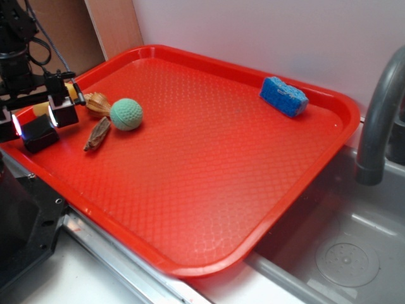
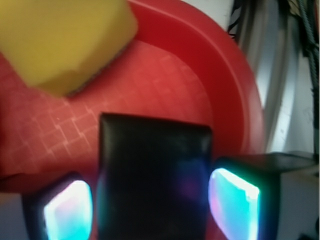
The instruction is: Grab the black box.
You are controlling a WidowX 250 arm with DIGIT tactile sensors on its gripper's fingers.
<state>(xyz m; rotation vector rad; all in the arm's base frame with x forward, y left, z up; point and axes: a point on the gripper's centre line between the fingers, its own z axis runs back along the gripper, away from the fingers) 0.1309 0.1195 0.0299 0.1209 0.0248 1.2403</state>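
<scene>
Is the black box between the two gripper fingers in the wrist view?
Yes, the black box sits between the two glowing fingers of the gripper.

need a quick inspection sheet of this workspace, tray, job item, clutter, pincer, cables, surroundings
surface: red tray, textured, resting over a sink edge
job's things: black box at the tray's near-left corner, between the pincer fingers
clutter: yellow sponge just beyond the box; green ball, brown pinecone-like piece, tan shell-like piece, blue sponge at the far right
grippers: pincer straddles the box, lit pads on either side; contact cannot be told
cables: black cables along the arm
surroundings: grey faucet, metal sink, white wall
</scene>
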